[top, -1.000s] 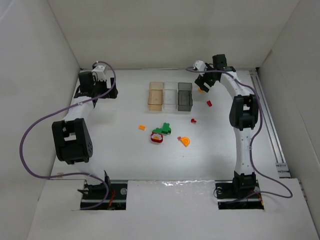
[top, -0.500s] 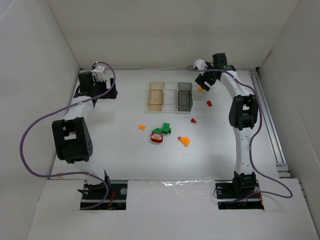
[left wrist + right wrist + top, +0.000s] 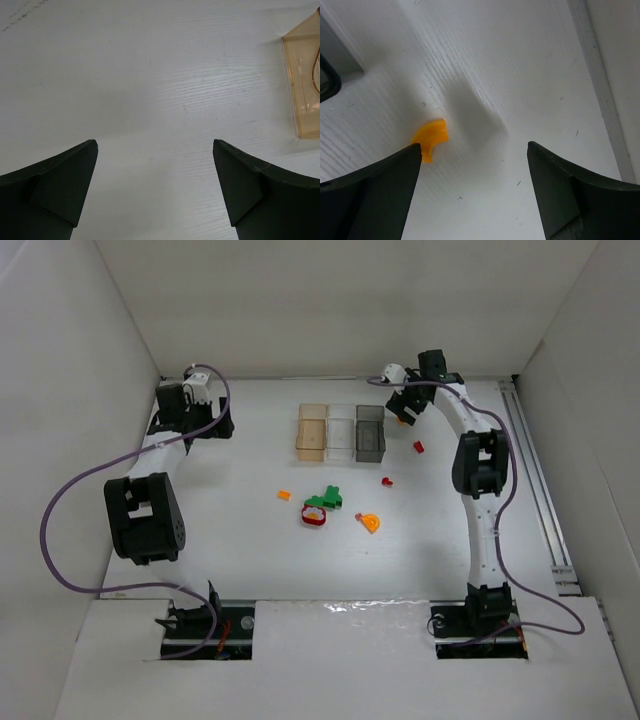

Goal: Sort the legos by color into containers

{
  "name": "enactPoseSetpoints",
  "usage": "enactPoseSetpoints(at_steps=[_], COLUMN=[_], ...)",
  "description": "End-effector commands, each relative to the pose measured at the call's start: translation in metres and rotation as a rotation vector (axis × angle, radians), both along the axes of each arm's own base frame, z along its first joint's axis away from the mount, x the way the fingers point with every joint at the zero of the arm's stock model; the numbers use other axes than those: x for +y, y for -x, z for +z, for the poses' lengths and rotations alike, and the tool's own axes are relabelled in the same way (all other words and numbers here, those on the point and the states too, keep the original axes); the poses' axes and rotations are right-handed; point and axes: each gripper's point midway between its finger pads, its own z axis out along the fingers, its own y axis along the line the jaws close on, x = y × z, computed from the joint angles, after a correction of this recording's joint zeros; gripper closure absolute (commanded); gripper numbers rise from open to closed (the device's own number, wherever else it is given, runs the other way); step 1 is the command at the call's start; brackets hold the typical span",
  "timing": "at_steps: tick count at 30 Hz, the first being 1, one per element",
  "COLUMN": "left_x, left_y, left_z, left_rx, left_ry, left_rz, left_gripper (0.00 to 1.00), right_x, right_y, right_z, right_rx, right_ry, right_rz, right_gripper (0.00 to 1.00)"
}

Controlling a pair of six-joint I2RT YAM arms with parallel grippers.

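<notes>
Top external view is showing the white table, with the left arm reaching toward 10 o'clock and the right arm stretching toward 1 o'clock. Three containers are sitting in a touching row near the middle, running from 9 to 3 o'clock: the amber box, the clear box and the dark grey box. The left gripper is hovering well apart from the amber box, at its 9 o'clock. Its wrist camera is showing the fingers spread wide over bare table, gripping nothing. The right gripper is hanging near the dark grey box, at its 2 o'clock, jaws likewise parted and empty.

Loose legos are lying at 6 o'clock of the row. The green cluster is touching the red ring, and the orange wedge is resting near them at 3 o'clock. A small orange brick is sitting at their 9 o'clock, and two red bricks are lying apart toward 2 o'clock. An orange curved piece is lying on the table just beside one right fingertip, not gripped
</notes>
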Motion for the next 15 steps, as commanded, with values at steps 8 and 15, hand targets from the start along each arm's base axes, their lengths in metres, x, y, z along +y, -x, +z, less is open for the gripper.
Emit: enactPoseSetpoints(at_steps=[8, 15], left_x=[0.007, 0.013], left_y=[-0.011, -0.015], left_z=[0.020, 0.023], left_rx=[-0.051, -0.062], left_ry=[-0.012, -0.021], left_rz=[-0.009, -0.005], left_gripper=[0.00, 0.00], right_x=[0.001, -0.010], right_y=[0.006, 0.032], right_z=[-0.003, -0.018], right_rx=[0.027, 0.110], right_ry=[0.075, 0.110], right_rz=[0.031, 0.046], right_gripper=[0.09, 0.09])
